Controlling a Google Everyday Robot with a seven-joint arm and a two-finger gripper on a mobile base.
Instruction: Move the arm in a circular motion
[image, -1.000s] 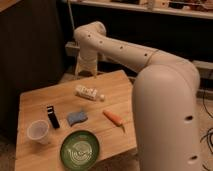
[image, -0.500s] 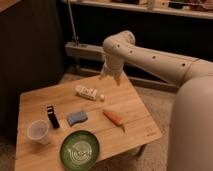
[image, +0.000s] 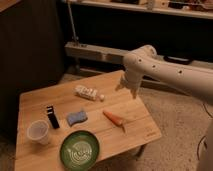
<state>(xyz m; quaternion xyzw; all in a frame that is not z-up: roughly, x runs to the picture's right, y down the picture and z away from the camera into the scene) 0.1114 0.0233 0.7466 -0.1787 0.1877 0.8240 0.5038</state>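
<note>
Camera view: arm (image: 165, 70) ends in tool (image: 127, 89) (above table (image: 140, 117)).

Your arm (image: 170, 70) runs off the right edge (base unseen); the gripper (image: 127, 89), above the table's (image: 145, 131) far edge, looks blurred.

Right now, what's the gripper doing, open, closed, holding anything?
Gripper: hanging over the table's far right edge, nothing visibly held.
</note>
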